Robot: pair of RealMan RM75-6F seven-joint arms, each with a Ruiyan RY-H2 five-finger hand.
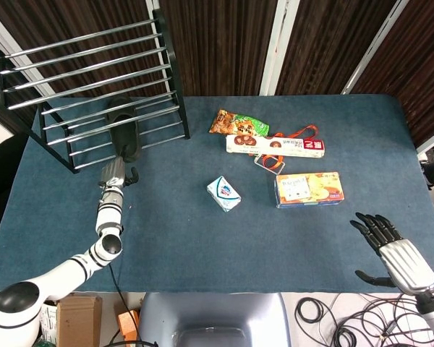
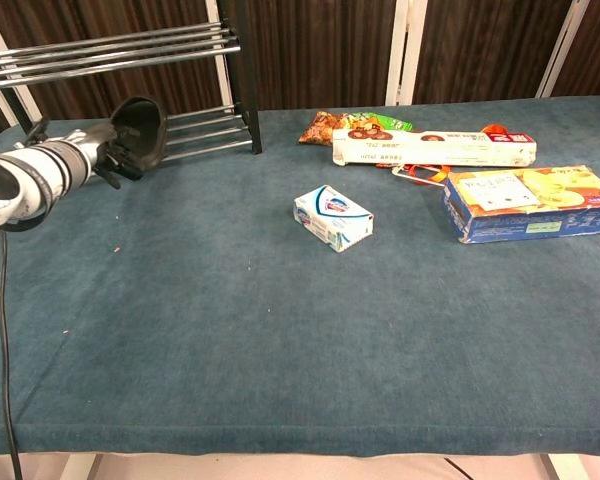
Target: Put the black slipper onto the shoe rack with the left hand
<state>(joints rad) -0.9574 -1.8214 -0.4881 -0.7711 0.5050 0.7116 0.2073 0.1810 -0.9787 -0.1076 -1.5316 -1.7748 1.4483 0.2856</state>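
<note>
Slipper point(image 1: 124, 134), black, is held over the lower bars of the shoe rack point(image 1: 94, 79), heel end at the rack's front edge. Just in front of the rack the left hand point(image 1: 114, 173) sits at that heel; its fingers grip it. Far from the rack, the right hand point(image 1: 390, 249) hangs spread and holds nothing

a table point(image 1: 202, 238) covered in blue carpet-like cloth fills both views. behind it hang dark brown ribbed curtains point(image 1: 224, 43), crossed by white bars point(image 1: 283, 36) running upright and slanting. below the table's near edge lie black cables point(image 1: 333, 318) and a cardboard box point(image 1: 76, 318) on the floor.
</note>
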